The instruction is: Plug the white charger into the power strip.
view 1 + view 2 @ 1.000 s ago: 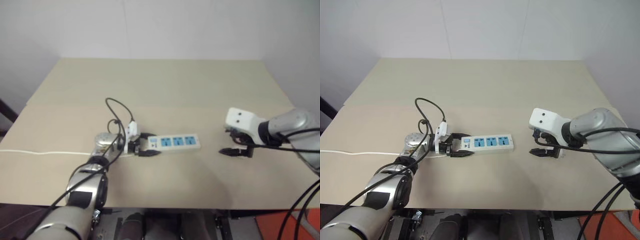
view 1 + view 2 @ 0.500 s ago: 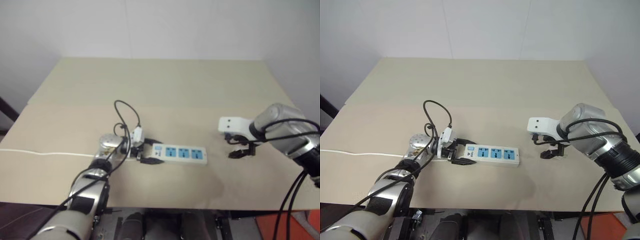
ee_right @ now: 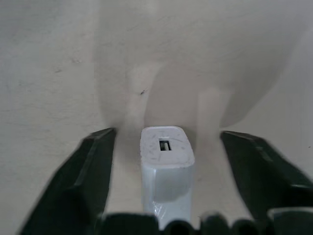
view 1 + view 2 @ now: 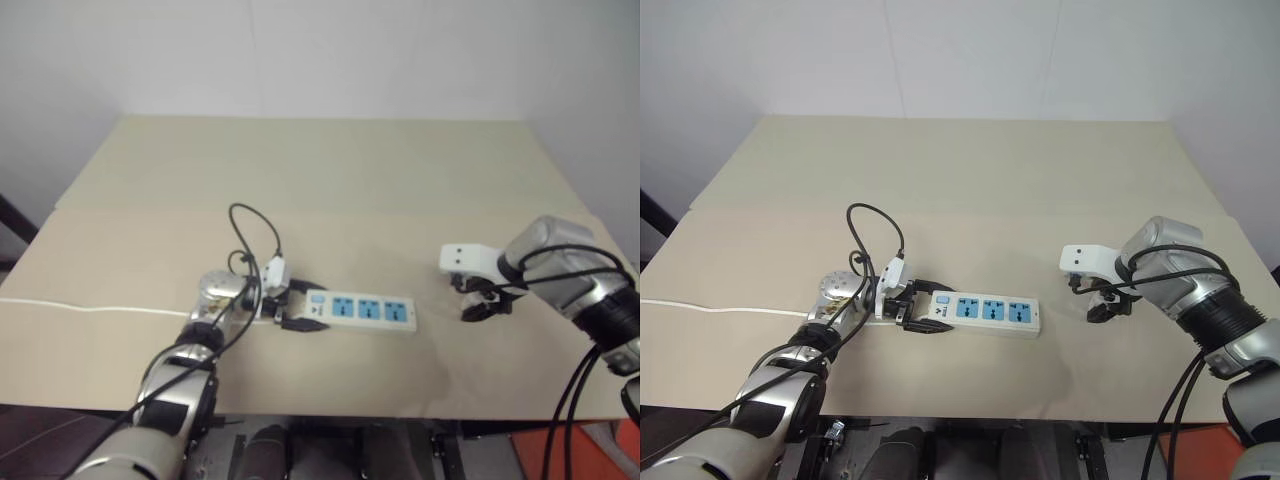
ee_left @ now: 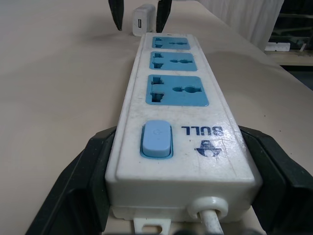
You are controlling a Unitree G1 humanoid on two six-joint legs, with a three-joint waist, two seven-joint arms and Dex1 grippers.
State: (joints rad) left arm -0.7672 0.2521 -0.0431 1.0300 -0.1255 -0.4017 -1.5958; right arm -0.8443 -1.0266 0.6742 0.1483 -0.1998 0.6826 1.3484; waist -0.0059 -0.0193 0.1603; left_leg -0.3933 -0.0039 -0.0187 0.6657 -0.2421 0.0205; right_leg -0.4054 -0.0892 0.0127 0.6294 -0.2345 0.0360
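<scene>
- White charger [image 3: 166, 161] sits between the right gripper [image 3: 166, 147]'s spread fingers; close squarely on its flat sides.
- Left gripper [image 5: 181, 161] pinches the power strip [image 5: 178, 98] at its switch end, mid-table.

**Silver arms, white wrist housings, black fingers**

Both arms are rounded silver-grey metal segments with black bands at the joints. Loose black cables run along each arm, one arching in a loop above the left wrist. Each wrist ends in a white boxy housing; the right one bears two small dark dots. The left gripper [image 4: 300, 311] and right gripper [image 4: 1102, 306] each carry two tapered black fingers [image 3: 88, 171].
</scene>
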